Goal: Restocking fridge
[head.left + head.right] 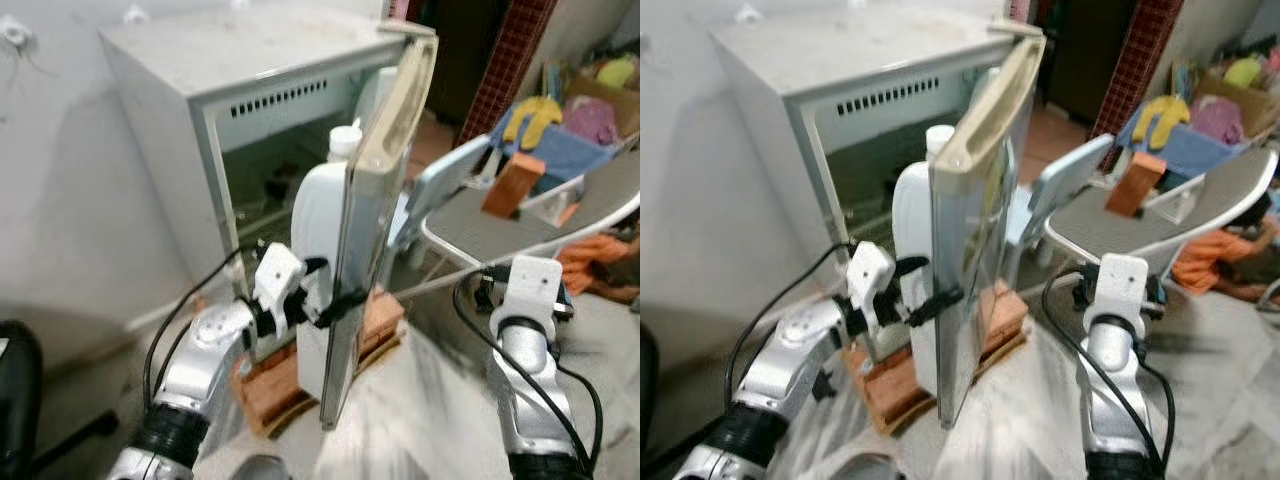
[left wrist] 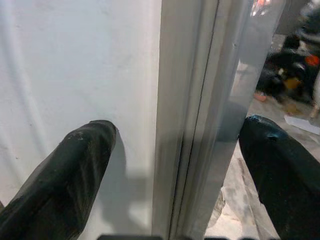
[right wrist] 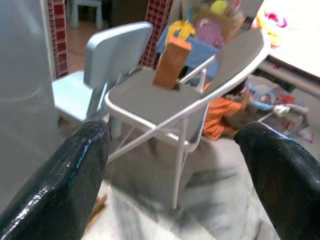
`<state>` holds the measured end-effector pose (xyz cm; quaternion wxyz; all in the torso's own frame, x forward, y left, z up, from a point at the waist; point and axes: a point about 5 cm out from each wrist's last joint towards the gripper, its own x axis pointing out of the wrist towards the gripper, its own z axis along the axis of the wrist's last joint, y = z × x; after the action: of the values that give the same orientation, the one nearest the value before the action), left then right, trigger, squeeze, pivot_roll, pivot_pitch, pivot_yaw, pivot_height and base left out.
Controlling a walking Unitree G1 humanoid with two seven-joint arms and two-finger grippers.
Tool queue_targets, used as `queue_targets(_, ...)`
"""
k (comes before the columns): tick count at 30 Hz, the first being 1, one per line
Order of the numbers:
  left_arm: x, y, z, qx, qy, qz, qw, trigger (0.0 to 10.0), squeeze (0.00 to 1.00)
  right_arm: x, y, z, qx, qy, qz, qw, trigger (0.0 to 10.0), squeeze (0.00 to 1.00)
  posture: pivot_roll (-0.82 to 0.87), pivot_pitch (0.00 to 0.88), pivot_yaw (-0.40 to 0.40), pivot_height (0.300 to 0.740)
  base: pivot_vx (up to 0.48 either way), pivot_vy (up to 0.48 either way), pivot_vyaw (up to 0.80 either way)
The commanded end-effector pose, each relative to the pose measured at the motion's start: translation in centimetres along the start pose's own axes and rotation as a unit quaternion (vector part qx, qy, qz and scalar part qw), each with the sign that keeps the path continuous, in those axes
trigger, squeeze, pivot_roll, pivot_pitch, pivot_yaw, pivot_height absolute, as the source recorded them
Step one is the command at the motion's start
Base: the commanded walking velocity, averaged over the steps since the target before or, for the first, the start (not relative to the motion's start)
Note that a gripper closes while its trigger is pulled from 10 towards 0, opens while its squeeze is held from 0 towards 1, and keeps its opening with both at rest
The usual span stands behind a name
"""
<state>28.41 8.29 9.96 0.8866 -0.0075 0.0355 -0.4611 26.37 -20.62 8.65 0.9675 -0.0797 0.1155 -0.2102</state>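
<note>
A small white fridge (image 1: 170, 90) stands open, its door (image 1: 385, 150) swung out edge-on toward me. A white jug (image 1: 318, 215) with a white cap sits in the door's inner shelf. My left gripper (image 1: 328, 288) is open and straddles the door's free side edge, one finger on the inner side by the jug and the other on the outer face. In the left wrist view the door edge (image 2: 187, 100) runs between the two fingers (image 2: 75, 165). My right gripper (image 3: 172, 130) is open and holds nothing, raised to the right of the door and facing a chair.
The fridge rests on bricks and a wooden pallet (image 1: 275, 385). A grey folding chair (image 1: 520, 225) carrying a brown block (image 1: 512, 183) stands at the right, with a light blue chair (image 1: 440, 180) behind the door. Clothes and toys (image 1: 575, 125) pile up at the back right.
</note>
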Motion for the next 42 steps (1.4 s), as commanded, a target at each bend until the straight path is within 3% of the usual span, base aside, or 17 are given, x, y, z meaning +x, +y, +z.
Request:
queue_targets(1,1.1,-0.2,0.4,0.006,0.006,-0.006,1.0,10.0,0.0,0.3,-0.7,0.7,-0.001,-0.013,-0.012,1.0,10.0,0.0,0.1,0.0,-0.057,0.74,0.36,-0.315,0.0)
queue_targets(12,3.3,-0.1,0.9,0.028,0.002,-0.017,0.999,10.0,0.0,0.1,-1.0,0.9,0.002,-0.015,-0.019,1.0,10.0,0.0,0.09,0.0,-0.05,0.74,0.376,-0.295,0.0)
queue_targets(25,4.8,-0.8,0.8,0.045,0.003,-0.032,0.998,10.0,0.0,0.1,-1.1,0.8,0.004,-0.011,-0.026,1.0,10.0,0.0,0.08,0.0,-0.049,0.74,0.382,-0.285,0.0)
queue_targets(32,4.5,0.4,0.7,0.058,0.005,0.004,0.998,10.0,0.0,0.2,-1.7,0.4,-0.008,0.003,-0.047,0.999,10.0,0.0,0.07,0.0,-0.048,0.74,0.384,-0.284,-0.37)
queue_targets(39,2.7,2.9,0.3,0.076,0.013,0.087,0.993,10.0,0.0,0.2,-1.3,0.6,-0.011,-0.001,-0.047,0.999,10.0,0.0,0.08,0.0,-0.054,0.74,0.384,-0.283,-0.8)
queue_targets(42,2.5,3.3,0.2,0.077,0.013,0.099,0.992,10.0,0.0,0.3,-1.3,0.7,-0.012,-0.002,-0.047,0.999,10.0,0.0,0.08,0.0,-0.055,0.74,0.382,-0.285,-0.8)
